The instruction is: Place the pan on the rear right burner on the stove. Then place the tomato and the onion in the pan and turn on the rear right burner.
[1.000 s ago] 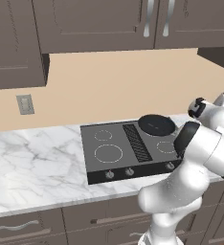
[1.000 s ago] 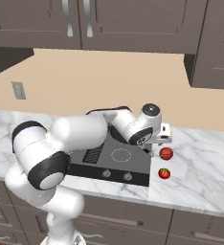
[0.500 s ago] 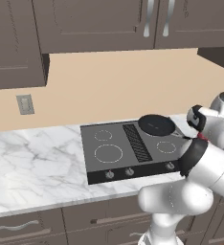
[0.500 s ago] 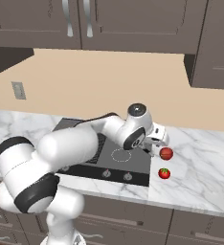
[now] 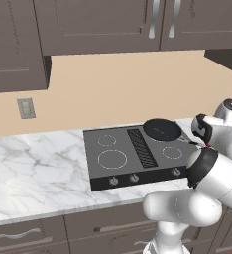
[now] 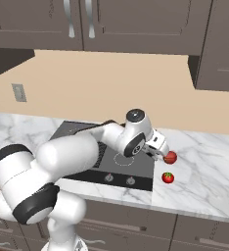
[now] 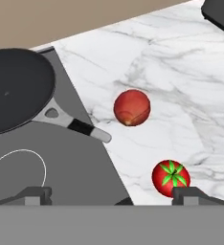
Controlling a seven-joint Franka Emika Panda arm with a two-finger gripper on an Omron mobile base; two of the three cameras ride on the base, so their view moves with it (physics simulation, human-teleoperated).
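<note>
Pan (image 7: pixel 18 91) cut by left edge

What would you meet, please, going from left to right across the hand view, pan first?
The pan on the stove, then its handle pointing out over the counter, then the onion, then the tomato.

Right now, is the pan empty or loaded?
Empty. The pan shows bare black inside; the onion and the tomato sit on the marble counter beside the stove.
</note>
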